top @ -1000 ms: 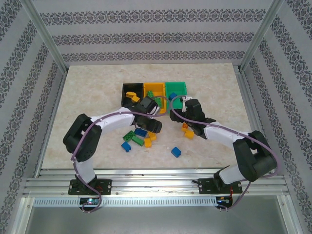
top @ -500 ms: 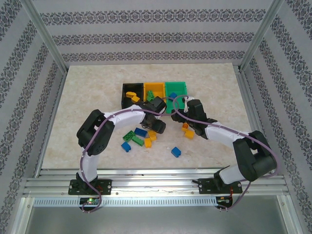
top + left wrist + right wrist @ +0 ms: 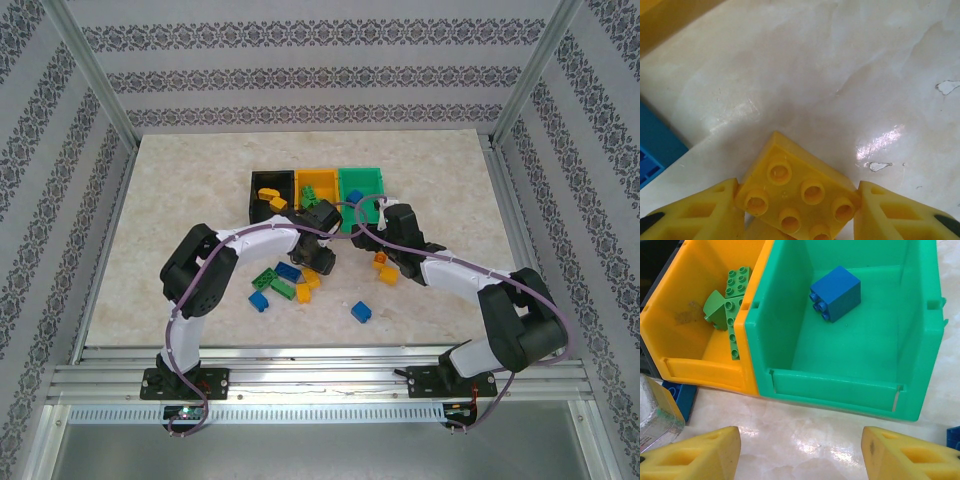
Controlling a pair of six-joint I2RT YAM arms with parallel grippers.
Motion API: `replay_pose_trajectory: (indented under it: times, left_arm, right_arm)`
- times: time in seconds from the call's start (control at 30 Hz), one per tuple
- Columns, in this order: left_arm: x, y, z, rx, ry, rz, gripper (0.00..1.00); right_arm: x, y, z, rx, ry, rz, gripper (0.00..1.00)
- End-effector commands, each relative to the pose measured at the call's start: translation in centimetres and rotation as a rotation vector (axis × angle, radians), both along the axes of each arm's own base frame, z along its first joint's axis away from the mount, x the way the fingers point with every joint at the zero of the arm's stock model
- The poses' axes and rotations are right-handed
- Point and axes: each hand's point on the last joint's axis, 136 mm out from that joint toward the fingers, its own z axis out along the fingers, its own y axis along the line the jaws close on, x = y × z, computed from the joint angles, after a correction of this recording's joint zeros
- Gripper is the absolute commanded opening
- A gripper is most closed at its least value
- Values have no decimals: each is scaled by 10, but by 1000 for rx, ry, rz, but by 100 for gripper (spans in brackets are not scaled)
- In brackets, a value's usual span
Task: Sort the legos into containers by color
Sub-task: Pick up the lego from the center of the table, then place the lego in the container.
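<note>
In the left wrist view a yellow lego [image 3: 800,187] lies studs-up on the marble table, and both yellow fingers of my left gripper [image 3: 797,202] press its sides. Seen from above, that gripper [image 3: 320,260] is low over the loose legos in front of the orange container [image 3: 317,183]. My right gripper [image 3: 800,452] hangs open and empty just in front of the green container [image 3: 840,390], which holds one blue lego [image 3: 835,292]. Green legos [image 3: 732,305] lie in the orange container. The black container [image 3: 254,190] holds a yellow lego [image 3: 268,194].
Loose legos lie on the table: green, green [image 3: 265,278], blue [image 3: 289,271], blue [image 3: 258,300], blue [image 3: 361,312], orange [image 3: 385,272] and several yellow ones. A blue brick's edge [image 3: 655,150] sits just left of my left gripper. Metal frame posts and patterned walls ring the table.
My left arm came down over the pile, and its jaws narrowed onto the yellow lego. The right arm has hardly moved.
</note>
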Motion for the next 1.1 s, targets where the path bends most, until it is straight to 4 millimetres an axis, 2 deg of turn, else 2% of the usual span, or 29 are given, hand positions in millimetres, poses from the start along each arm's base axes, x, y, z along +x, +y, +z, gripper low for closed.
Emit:
replay_pose_trajectory:
  times: [0.0,0.27,0.47,0.63,0.73,0.8,0.9,1.07]
  left_arm:
    - [11,0,25,1,-77,17,48]
    - [46,31,72,-18,-202,117,47]
    - [81,78,108,-22,-298,229,48]
    - [112,113,119,-24,-330,287,49]
    - [126,121,116,-12,-318,304,62]
    - [128,116,116,-17,-289,298,66]
    - [119,103,113,-70,-268,284,69]
    - [85,84,107,-110,-245,226,70]
  right_arm:
    - [1,-1,3,34,-6,-7,65]
    - [1,-1,2,34,-1,-6,65]
    - [0,1,4,45,-4,-4,65]
    - [1,3,4,57,1,0,65]
    - [0,3,5,63,0,2,66]
    - [0,3,5,62,0,2,65]
    - [1,2,5,60,-1,-2,65]
    - [1,3,5,68,2,1,65]
